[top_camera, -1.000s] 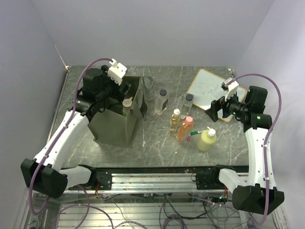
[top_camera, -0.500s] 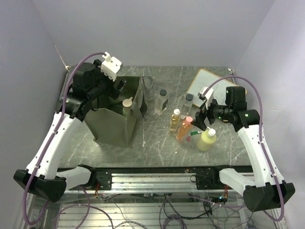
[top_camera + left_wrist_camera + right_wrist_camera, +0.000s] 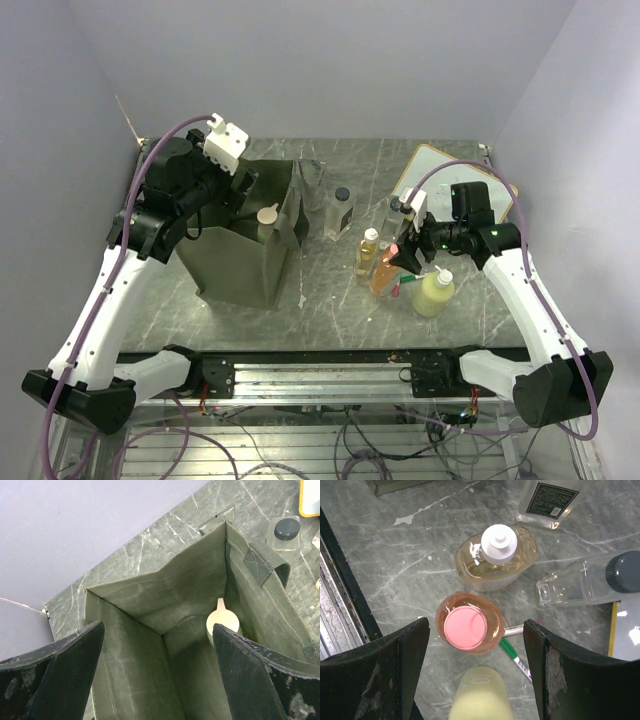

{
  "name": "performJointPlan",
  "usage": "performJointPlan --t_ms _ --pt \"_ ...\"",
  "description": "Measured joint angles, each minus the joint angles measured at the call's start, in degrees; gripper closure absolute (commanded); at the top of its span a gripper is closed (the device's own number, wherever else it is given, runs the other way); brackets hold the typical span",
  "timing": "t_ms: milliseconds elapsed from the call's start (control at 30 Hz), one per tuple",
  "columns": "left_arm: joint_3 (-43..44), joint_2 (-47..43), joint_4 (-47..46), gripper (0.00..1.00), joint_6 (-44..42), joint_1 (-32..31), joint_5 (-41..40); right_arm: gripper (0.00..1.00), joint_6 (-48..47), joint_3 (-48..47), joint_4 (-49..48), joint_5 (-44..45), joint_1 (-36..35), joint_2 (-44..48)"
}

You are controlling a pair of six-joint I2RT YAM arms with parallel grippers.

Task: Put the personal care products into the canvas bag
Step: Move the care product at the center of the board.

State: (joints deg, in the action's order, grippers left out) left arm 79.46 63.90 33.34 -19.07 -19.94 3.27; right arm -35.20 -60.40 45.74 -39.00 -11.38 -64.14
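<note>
The olive canvas bag (image 3: 235,262) stands open at the left, and one pale bottle with a beige cap (image 3: 267,215) stands inside it, also seen in the left wrist view (image 3: 221,621). My left gripper (image 3: 240,186) is open and empty above the bag's mouth (image 3: 157,632). My right gripper (image 3: 407,256) is open, its fingers on either side of the orange bottle with a pink cap (image 3: 466,626), not touching it. Beside that bottle stand an amber bottle (image 3: 497,555) and a yellow-green bottle (image 3: 435,292). Two clear dark-capped bottles (image 3: 340,212) (image 3: 397,212) stand behind them.
The whiteboard (image 3: 440,180) lies at the back right. A green marker (image 3: 515,655) lies on the table by the orange bottle. The bag's strap handle (image 3: 267,562) hangs over its right wall. A clear container (image 3: 312,185) stands behind the bag.
My right arm has swung left from the whiteboard to over the orange bottle. My left gripper has drawn back and left above the bag.
</note>
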Motion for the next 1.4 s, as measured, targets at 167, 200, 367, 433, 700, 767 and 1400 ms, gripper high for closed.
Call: performJointPlan --t_ms 167,200,367,433,700,767,1400 --pt "-0.3 -0.2 0.0 0.01 0.0 0.0 -0.5 0.34 0.5 1.7 -2.0 -0.3 -0.6 -0.4" --pt "-0.3 -0.2 0.0 0.01 0.0 0.0 -0.5 0.37 0.6 2.0 -2.3 -0.3 -0.7 -0.4" --pt "-0.3 -0.1 0.0 0.01 0.0 0.0 -0.4 0.43 1.0 3.3 -4.1 -0.5 -1.1 -0.4" --pt "-0.3 0.0 0.0 0.01 0.0 0.0 -0.4 0.46 1.1 4.2 -4.3 -0.5 -1.2 -0.4" --pt "-0.3 0.0 0.0 0.01 0.0 0.0 -0.4 0.56 1.2 4.7 -4.6 -1.0 -1.6 -0.4" --pt "-0.3 0.0 0.0 0.01 0.0 0.0 -0.4 0.63 1.1 4.7 -4.8 -1.2 -1.6 -0.4" --pt "2.0 0.0 4.5 0.01 -3.7 0.0 -1.0 1.0 -2.3 2.9 -0.5 -1.5 -3.0 -0.3"
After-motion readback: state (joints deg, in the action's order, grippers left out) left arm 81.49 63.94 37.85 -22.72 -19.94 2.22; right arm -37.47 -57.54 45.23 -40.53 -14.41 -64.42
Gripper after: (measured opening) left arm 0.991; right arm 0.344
